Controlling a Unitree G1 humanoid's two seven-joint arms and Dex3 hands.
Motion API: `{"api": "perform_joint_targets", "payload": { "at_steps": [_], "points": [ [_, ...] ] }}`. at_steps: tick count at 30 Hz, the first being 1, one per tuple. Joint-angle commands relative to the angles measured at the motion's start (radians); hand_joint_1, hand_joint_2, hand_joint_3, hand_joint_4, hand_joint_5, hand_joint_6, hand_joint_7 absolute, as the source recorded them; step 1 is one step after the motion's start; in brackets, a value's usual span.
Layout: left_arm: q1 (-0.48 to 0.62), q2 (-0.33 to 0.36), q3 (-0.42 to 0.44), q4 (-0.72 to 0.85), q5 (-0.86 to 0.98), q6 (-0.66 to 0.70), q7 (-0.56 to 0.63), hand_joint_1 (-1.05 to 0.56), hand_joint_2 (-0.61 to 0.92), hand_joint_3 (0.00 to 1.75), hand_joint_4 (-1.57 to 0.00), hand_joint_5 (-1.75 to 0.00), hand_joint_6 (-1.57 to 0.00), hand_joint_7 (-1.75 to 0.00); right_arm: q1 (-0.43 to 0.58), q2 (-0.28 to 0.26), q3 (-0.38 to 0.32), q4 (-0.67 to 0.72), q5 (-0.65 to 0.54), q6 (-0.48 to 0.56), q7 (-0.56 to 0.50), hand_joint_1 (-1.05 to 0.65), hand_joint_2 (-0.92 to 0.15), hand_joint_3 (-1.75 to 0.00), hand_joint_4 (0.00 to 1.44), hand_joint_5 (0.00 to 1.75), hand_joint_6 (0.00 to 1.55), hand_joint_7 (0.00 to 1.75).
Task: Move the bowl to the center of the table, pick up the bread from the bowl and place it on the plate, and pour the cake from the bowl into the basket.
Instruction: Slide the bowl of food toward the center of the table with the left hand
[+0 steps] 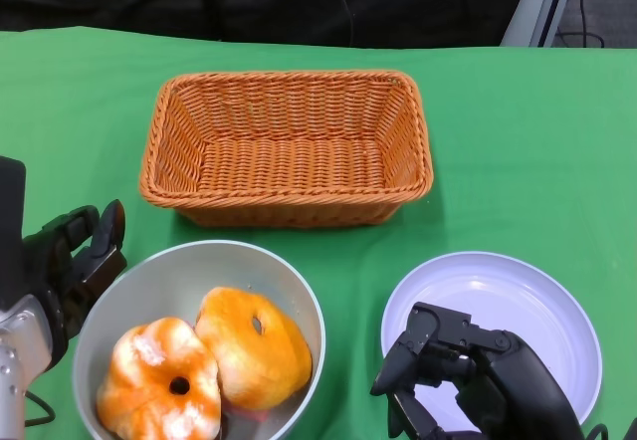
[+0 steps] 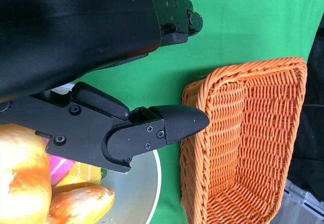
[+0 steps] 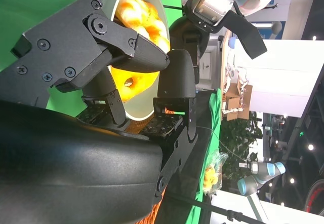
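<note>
A grey bowl (image 1: 169, 283) sits near the table's front, left of centre. It holds two orange glazed buns, a round one (image 1: 254, 345) and one with a dark hole (image 1: 159, 380). In the left wrist view a pink and yellow piece (image 2: 76, 169) shows under them. My left hand (image 1: 80, 256) is at the bowl's left rim, fingers apart, with one finger (image 2: 152, 130) over the rim (image 2: 156, 183); I see no grip. My right hand (image 1: 458, 370) hovers over the white plate's (image 1: 508, 296) near-left edge, fingers closed and holding nothing. The orange wicker basket (image 1: 289, 80) stands behind the bowl.
Green cloth (image 1: 518, 131) covers the table. Bare cloth lies to either side of the basket and between bowl and plate. The right wrist view shows a cluttered room and another robot arm (image 3: 258, 176) beyond the table.
</note>
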Motion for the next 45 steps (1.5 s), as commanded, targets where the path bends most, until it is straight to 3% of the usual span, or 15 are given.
{"api": "perform_joint_targets", "payload": {
  "at_steps": [1,45],
  "points": [
    [0.003,-0.011,0.002,0.016,0.0,0.006,0.009,-0.72,0.92,0.75,0.0,0.0,0.0,0.0,0.007,-0.008,-0.006,-0.008,-0.007,-0.012,-0.004,-0.28,-0.53,-1.0,0.76,1.7,0.76,1.39],
    [-0.01,-0.068,-0.011,0.031,-0.002,-0.048,0.01,-0.73,0.92,0.72,0.0,0.0,0.0,0.0,0.01,-0.004,0.0,-0.02,-0.024,-0.006,-0.006,-0.29,-0.52,-1.01,0.76,1.72,0.77,1.4]
  ]
}}
